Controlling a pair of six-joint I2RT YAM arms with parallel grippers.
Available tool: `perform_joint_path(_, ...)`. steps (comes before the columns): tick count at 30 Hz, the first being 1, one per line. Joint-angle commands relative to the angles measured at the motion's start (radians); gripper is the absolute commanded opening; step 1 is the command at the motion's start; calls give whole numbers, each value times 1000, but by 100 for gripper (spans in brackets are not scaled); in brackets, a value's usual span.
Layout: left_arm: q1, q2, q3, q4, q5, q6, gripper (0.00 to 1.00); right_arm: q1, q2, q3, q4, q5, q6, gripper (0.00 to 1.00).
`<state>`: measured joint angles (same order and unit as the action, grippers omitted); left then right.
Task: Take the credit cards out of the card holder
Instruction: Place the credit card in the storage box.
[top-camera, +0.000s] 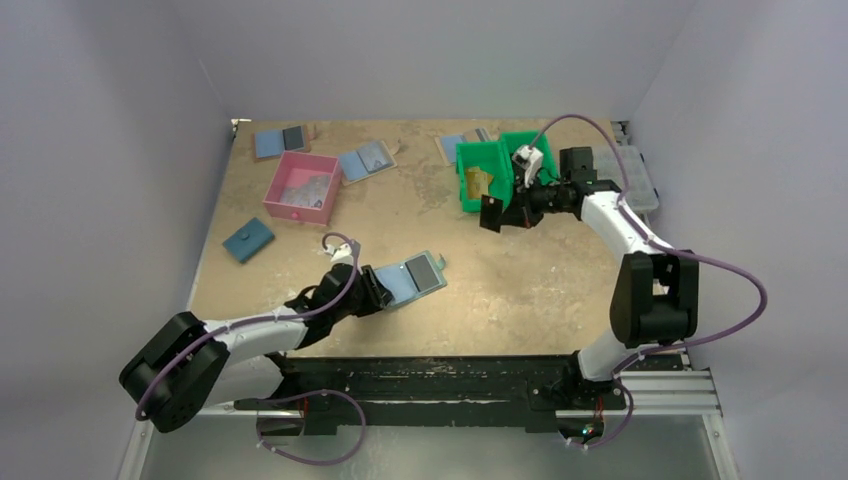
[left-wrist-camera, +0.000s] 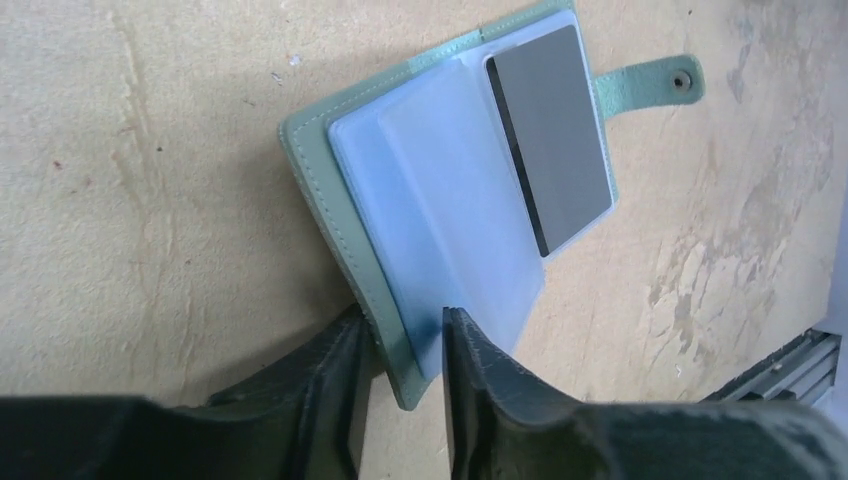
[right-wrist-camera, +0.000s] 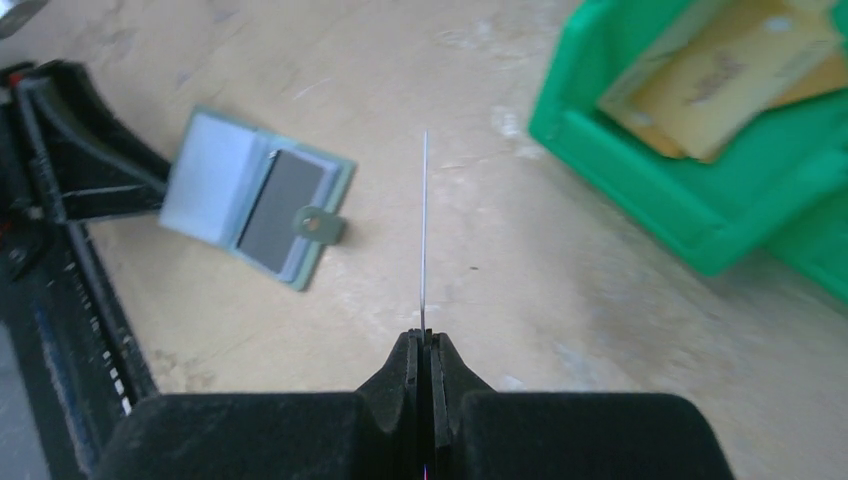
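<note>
Wallets and folders fill the left of the overhead view. A dark blue closed wallet lies at mid-left, with a pink bin up and to its right. One blue-and-grey folder lies above the bin and another folder lies to the bin's right.

Lower centre-left, the card holder lies open on the table with its pale blue sleeves up. A grey striped card sits in its right-hand pocket, and its snap tab sticks out to the right. The left gripper is at the holder's near corner, jaws part-way apart with that corner in the gap.

Right of centre, near the top, stands a green bin with orange-yellow credit cards inside. At the bin's front, the right gripper has its jaws pressed together on a thin card. That card is edge-on in the wrist view and well apart from the holder.
</note>
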<state>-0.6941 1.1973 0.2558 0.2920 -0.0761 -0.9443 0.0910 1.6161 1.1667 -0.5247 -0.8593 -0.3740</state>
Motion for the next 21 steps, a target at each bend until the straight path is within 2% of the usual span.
perform_joint_path(1,5,-75,62,-204,-90,43,41,-66,-76,43,163,147,135,0)
perform_joint_path(4,5,-150,72,-267,-130,55,55,-119,-57,95,193,214,162,0)
perform_joint_path(9,5,-305,58,-371,-200,36,77,-144,43,262,139,307,130,0)
perform_joint_path(15,4,-469,40,-400,-182,47,82,-146,184,424,86,352,132,0)
perform_joint_path(21,5,-526,26,-413,-168,53,82,-146,328,556,10,382,124,0)
